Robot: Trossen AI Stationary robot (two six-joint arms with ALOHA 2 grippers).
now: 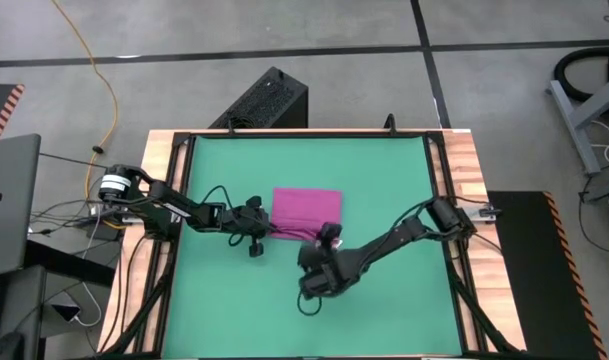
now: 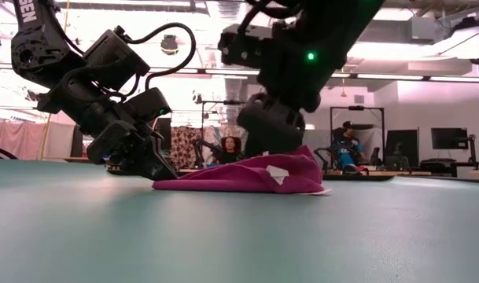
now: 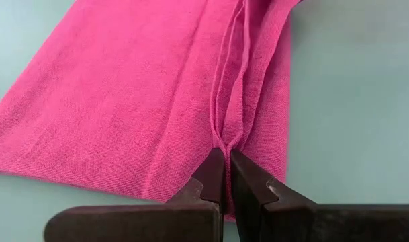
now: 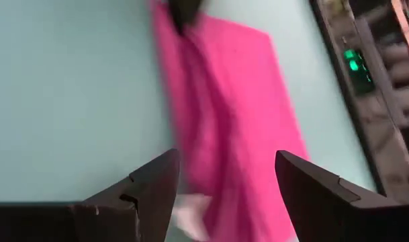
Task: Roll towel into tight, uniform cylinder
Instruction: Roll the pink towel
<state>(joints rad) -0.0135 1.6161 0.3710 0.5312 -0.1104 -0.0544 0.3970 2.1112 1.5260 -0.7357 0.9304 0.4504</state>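
Note:
The magenta towel lies partly folded on the green mat, with a creased ridge running along it and a small white tag on its near side. My left gripper sits at the towel's left near corner, shut on the cloth. My right gripper hovers open over the towel's near right part; in the low view it hangs just above the towel's raised hump. Whether it touches the cloth does not show. My left gripper pinches the end of a raised fold at the towel's edge between its two fingertips. The fingers come from the table's left, slanting down, in line with the ridge. The rest of the towel lies slack on the mat.
The mat is framed by a wooden table border. A black box stands on the floor beyond the far edge. People sit in the room behind the table. Bare mat stretches along the near side and to the far right.

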